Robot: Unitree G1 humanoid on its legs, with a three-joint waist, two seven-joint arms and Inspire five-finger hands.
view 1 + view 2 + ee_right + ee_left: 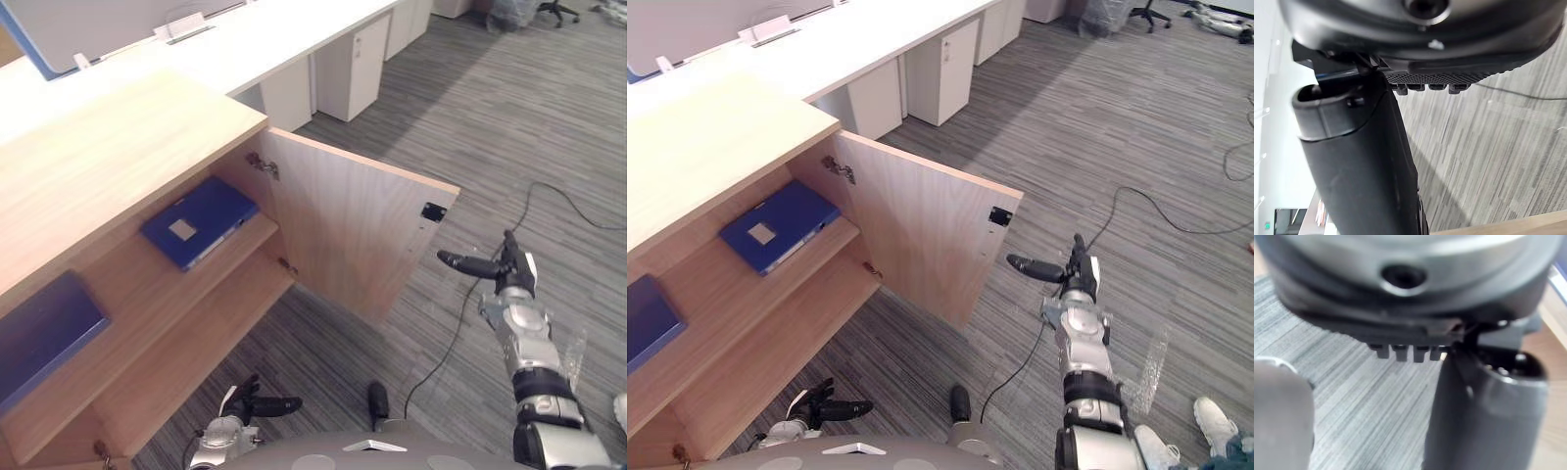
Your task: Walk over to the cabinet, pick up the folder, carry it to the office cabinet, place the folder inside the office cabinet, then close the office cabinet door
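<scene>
The blue folder (199, 221) lies flat and askew on the upper shelf (127, 284) of the office cabinet, just inside the hinge side of the open door (343, 230), so the placing looks done and only the closing remains. One corner of the folder sits close to the shelf's front edge. If it overhangs, the door could catch on it and stop short or knock the folder sideways. A second blue folder (39, 333) rests farther from the door on the same shelf, well out of the swing.

The door's inner face, with its hinge (263, 164) and dark catch plate (433, 211), is turned toward the robot. The right hand (495, 269) hangs off the door's free edge, apart from it, thumb pointing toward it, fingers stretched forward past it and holding nothing. From there the main risk, I judge, is contact on the wrong side. A push on the inner face would swing the door wider and strain the hinge, and fingertips meeting the thin edge could slip off. Too sharp a shove on the outer face could make the door bounce back.

The left hand (257, 404) sits low, below the door's bottom edge, fingers extended and empty.
</scene>
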